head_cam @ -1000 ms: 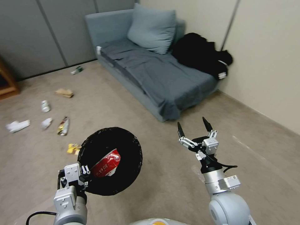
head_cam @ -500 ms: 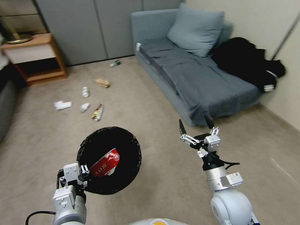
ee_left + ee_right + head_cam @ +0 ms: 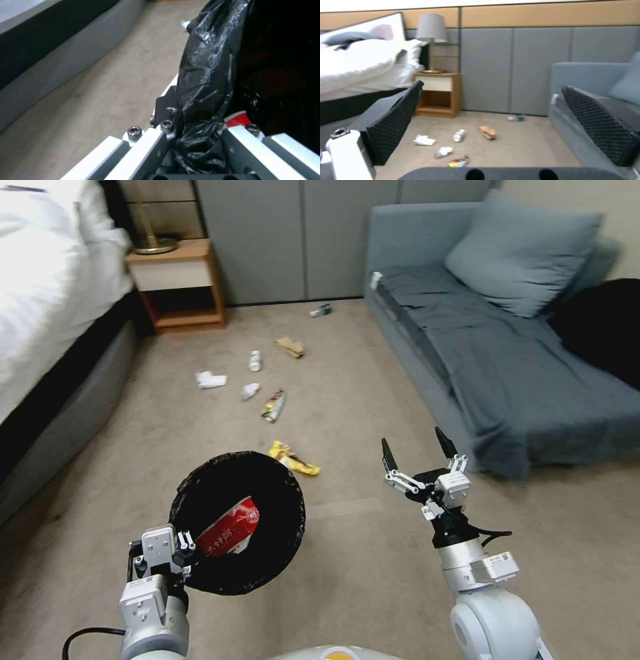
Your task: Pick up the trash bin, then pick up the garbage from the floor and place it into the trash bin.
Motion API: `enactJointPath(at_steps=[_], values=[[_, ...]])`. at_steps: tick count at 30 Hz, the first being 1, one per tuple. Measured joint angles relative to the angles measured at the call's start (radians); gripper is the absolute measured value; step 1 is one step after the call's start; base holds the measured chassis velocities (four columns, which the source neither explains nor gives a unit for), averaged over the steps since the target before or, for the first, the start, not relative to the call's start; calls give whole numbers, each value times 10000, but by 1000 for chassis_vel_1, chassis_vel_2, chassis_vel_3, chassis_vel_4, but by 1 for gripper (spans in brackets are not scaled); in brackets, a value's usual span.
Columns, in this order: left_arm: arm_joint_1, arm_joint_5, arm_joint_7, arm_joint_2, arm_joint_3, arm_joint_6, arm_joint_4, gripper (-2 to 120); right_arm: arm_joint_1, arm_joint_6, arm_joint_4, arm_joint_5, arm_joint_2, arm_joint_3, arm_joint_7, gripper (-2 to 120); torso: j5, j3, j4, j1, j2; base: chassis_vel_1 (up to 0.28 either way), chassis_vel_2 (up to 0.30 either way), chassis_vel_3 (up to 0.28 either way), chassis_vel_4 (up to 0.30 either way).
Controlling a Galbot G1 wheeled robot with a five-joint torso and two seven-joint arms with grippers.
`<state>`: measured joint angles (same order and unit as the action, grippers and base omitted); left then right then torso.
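Head view: left hand (image 3: pixel 179 561) clamped on bin (image 3: pixel 237 521) rim, red packet (image 3: pixel 229 527) inside. Right hand (image 3: pixel 417 453) spread, empty. Litter on floor at 12 o'clock: yellow wrapper (image 3: pixel 293 459) nearest, sofa (image 3: pixel 507 373) at 2, bed (image 3: pixel 53 347) at 10.

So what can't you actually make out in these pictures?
- Trash bin, head view: its white wall is hidden by the black liner.
- Red packet print: too small to read.
- Left hand, left wrist view: its fingertips are buried in the liner.
- Yellow wrapper: one end sits behind the bin's rim.
- Far bottle: label too small to read.
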<state>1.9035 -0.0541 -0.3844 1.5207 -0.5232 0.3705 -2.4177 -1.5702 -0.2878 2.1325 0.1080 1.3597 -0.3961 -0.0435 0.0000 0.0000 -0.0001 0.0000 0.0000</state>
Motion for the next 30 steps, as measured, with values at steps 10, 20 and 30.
enactJointPath(at_steps=[10,20,30], values=[[-52,10,6,-12,-5,-75,71,1,6,-4,-28,-59,40,14,-50,100,0,0,5,-1,0,119,119,123,119],[-110,154,94,-7,37,-213,226,1,-20,-55,26,-110,83,2,-127,100,0,0,0,-1,0,21,23,20,22],[-108,523,360,-10,29,-342,263,1,-42,-62,170,-91,86,-127,-181,100,0,0,1,0,0,0,0,0,0]])
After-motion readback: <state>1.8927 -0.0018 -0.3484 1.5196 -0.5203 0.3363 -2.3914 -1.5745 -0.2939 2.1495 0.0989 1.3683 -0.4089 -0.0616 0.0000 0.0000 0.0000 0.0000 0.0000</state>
